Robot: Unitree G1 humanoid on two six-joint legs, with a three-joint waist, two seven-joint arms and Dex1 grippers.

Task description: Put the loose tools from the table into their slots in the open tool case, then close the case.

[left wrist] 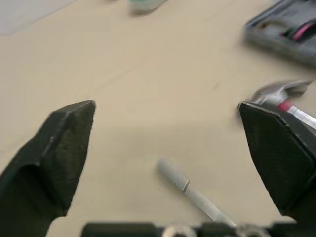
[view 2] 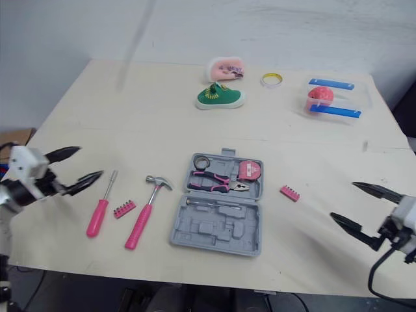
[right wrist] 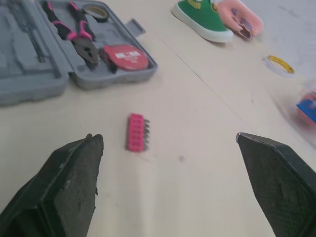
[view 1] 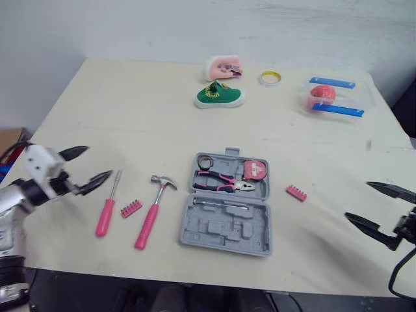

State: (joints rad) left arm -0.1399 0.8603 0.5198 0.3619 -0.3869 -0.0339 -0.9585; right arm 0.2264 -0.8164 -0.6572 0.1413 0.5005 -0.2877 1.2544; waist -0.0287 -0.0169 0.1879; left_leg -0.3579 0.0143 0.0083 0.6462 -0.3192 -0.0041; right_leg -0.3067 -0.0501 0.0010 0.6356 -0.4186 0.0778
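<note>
Left claw [view 1: 99, 162] spread | screwdriver [left wrist: 190, 190] handle cut off | hammer [left wrist: 279, 91] partly behind claw

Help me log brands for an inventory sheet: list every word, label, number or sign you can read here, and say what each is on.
No text here can be read.
Tape measure in the tool case: pale label on its red face, print too blurred to read.
Tape roll: dark marks on the yellow band, too small to read.
</note>
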